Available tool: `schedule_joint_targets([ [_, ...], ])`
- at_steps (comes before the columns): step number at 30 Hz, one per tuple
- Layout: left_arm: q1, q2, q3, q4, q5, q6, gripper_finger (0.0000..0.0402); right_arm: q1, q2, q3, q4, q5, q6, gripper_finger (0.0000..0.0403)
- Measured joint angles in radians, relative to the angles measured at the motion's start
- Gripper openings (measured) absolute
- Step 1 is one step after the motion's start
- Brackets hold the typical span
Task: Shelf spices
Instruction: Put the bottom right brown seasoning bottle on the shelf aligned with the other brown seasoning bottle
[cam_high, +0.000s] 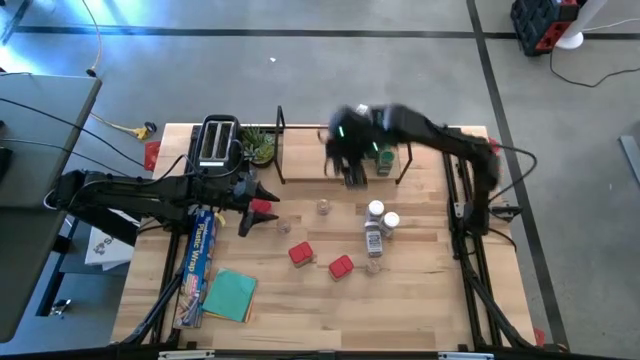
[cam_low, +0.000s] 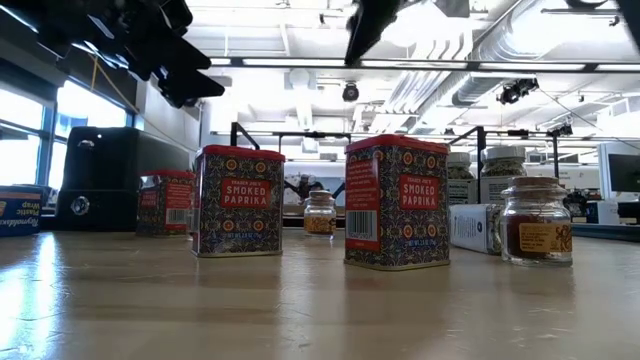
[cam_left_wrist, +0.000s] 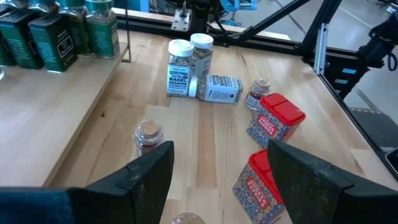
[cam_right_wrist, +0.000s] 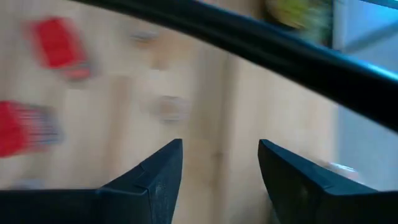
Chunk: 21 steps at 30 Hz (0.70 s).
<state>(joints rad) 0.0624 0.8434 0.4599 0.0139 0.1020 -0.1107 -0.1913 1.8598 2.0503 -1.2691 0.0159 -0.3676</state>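
Pale wooden boards make up my table (cam_high: 420, 290), with grey floor all round it and a bright ceilinged room beyond. At the far edge stands the shelf (cam_high: 300, 165), its light board held in a thin black wire frame, and my right pincer (cam_high: 345, 160) hangs over it with fingers apart and nothing between them. My left pincer (cam_high: 258, 207) sits near the middle of the table, beside the black toaster (cam_high: 218, 140), its fingers (cam_left_wrist: 149, 177) spread and empty too.

I judge the work partly done. Several jars already stand on the shelf: dark green ones (cam_left_wrist: 37, 40) and a green-lidded clear one (cam_left_wrist: 101, 28) at its right end.

Much is left on the table. Two white-lidded jars (cam_left_wrist: 186, 65) stand upright together towards the right edge, and a third (cam_left_wrist: 217, 88) lies on its side touching them. Two red paprika tins (cam_low: 397, 203) stand apart near the middle, patterned blue and red with flat red lids. A cork-topped brownish jar (cam_left_wrist: 148, 135) sits just ahead of my left fingers, and another small one (cam_left_wrist: 257, 94) near the tins. A further red tin (cam_low: 163, 202) stands near the toaster.
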Motion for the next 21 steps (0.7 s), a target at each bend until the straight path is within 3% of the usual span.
schedule_joint_targets([
  [5,-0.021,0.000,0.000,-0.001,-0.018,0.009,0.0255,0.202,-0.187,-0.368,0.194,-0.013,0.279,0.0197],
  [11,-0.025,0.000,0.000,0.003,-0.031,0.023,0.0255,0.384,-0.306,-0.760,0.486,-0.147,0.662,0.0197],
  [16,-0.025,0.000,0.000,0.018,-0.031,0.036,0.0255,0.467,-0.288,-0.915,0.682,-0.141,0.620,0.0197],
  [21,-0.024,0.000,0.000,0.016,-0.031,0.037,0.0255,0.495,-0.228,-0.897,0.592,-0.146,0.540,0.0210],
])
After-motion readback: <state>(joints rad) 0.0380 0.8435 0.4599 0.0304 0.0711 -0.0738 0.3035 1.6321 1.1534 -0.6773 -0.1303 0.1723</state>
